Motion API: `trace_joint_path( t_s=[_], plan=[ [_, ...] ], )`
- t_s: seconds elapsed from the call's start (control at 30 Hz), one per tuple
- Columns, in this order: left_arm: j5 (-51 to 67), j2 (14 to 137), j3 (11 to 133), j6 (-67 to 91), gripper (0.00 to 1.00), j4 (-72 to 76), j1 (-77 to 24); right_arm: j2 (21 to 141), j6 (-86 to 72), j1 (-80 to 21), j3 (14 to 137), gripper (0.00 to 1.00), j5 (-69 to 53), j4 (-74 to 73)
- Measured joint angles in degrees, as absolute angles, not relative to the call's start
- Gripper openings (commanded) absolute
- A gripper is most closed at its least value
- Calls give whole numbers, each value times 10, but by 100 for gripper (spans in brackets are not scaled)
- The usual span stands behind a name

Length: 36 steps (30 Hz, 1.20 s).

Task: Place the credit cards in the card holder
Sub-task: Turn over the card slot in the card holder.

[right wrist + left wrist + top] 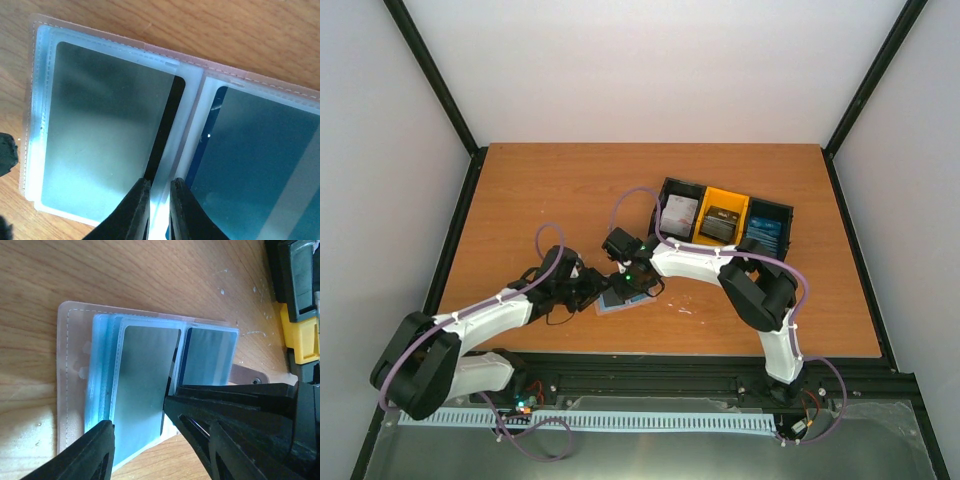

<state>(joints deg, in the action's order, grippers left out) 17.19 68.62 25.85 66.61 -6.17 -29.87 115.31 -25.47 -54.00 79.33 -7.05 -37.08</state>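
The card holder (620, 300) lies open on the table, tan-pink cover (70, 370) down and pale blue clear sleeves up. A dark grey card (105, 120) sits in its left sleeve with a thin black edge showing. A blue card (250, 160) sits in the right sleeve. My left gripper (140, 440) is open and straddles the near edge of the left page. My right gripper (160, 200) has its fingers almost together. Its tips rest at the holder's middle fold, against the dark card's exposed edge. More cards lie in the bins: white-and-red (680, 213), dark grey (722, 222), blue (763, 235).
A row of bins stands at the back right of the table: a black one (667, 190), a yellow one (725, 197) and another black one (782, 212). The bins also show at the right edge of the left wrist view (300, 340).
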Motion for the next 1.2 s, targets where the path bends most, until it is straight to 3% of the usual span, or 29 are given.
trace_joint_path(
  t_s=[0.7,1.2],
  plan=[
    [180,723,244,663,56,-26,-297,1153,-255,-533,783,12,-88,-353],
    [197,740,245,644,43,-16,-296,1153,-257,-530,780,12,-94,-350]
  ],
)
